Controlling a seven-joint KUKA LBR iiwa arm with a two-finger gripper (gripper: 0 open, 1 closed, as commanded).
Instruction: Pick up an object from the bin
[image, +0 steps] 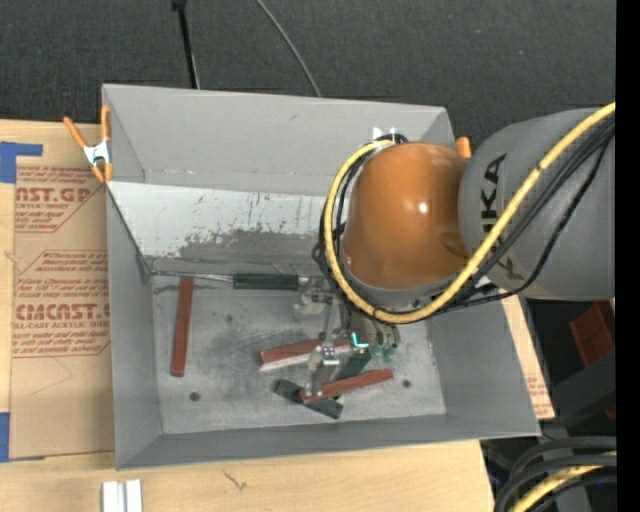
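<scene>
My gripper (337, 350) hangs under the arm's orange dome, low over the bin's front middle. A red-brown flat stick (288, 353) lies just left of it, with its right end reaching the gripper. A second red stick (356, 382) lies slightly below and to the right. Below the gripper, near the front wall, a small black piece (309, 393) rests on the floor. A small green item (386, 350) shows at the gripper's right side, partly hidden by the arm.
A long red-brown stick (181, 326) lies upright along the left side of the floor. A dark green pen-like tool with a metal shaft (262, 282) lies along the back wall. The arm covers the bin's right part.
</scene>
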